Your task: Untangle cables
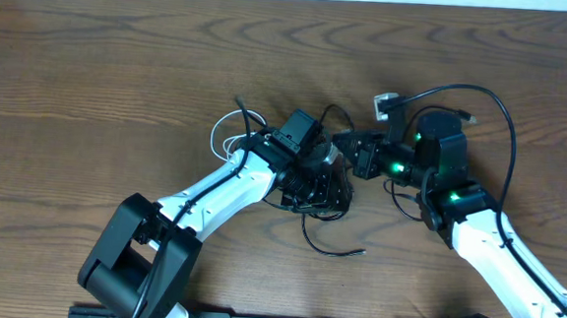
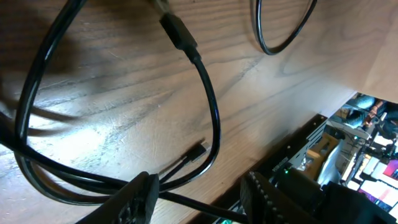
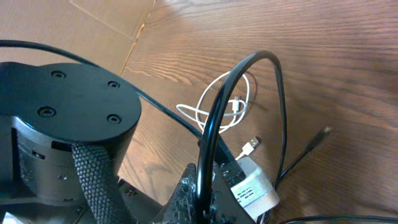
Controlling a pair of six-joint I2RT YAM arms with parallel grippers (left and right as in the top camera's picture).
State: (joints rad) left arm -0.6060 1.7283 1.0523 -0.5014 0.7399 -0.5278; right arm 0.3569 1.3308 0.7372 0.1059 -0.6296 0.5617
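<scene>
Overhead: bright, even light, soft shadows, sharp, no glare. Left wrist: worktop (image 2: 124,112) shows pale sheen mid-frame, dark shadow top left; fingers (image 2: 140,199) v. close & blurry; bkgd lower right out of focus. Right wrist: warm, mostly sharp.

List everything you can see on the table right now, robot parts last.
black cables: more than one, black, loosely looped mid-table under and between the two grippers.
white cable: one, white, looped on the table beyond the left gripper.
white labelled block: one, white, beside the right gripper's fingers; its purpose is unclear.
table: one, brown wood.
left gripper: one, black, open, black cable running between its fingers.
right gripper: one, black, shut on a black cable.
</scene>
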